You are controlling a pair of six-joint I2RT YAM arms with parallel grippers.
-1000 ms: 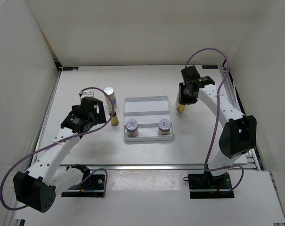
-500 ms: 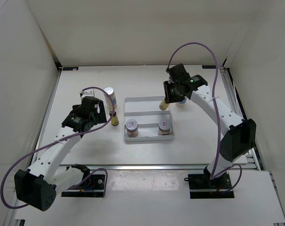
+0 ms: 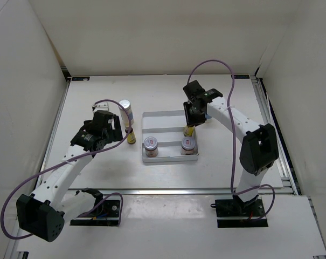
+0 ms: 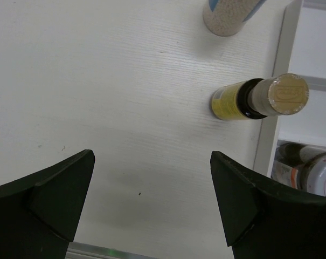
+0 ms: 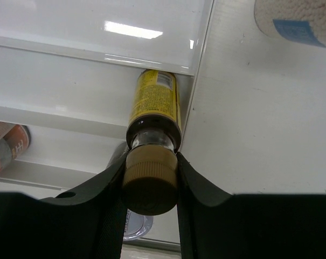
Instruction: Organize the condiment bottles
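The first yellow bottle (image 5: 152, 100) is held by its cap (image 5: 150, 178) in the right gripper (image 5: 150, 162). You can see one black finger clenched on each side of the cap. The lower end of this bottle is at the right rim of the white tray (image 5: 71, 65), over the middle row. From above it sits just behind the right short jar (image 3: 188, 143). You cannot tell from these views whether the bottle rests on the tray floor or hangs above it.

Just outside the right edge of the tray, a white bottle with a pale blue label (image 5: 292, 19) stands on the table (image 4: 98, 81), near the right gripper.

The front row of the tray holds the two silver-lidded jars. The left short jar (image 3: 151, 144) and the right short jar are upright and well apart, one toward each end.

On the left side, you find the second yellow bottle (image 4: 233, 102) upright on the table, just beside the left rim of the tray. It does not touch the rim. Behind it, farther from the arms, the other white bottle (image 3: 125, 110) stands with its silver cap up, near but apart.

The left gripper (image 4: 152, 162) hovers well above the table, to the left of the second yellow bottle. Its jaws are released and spread wide, and only the table surface shows between them.
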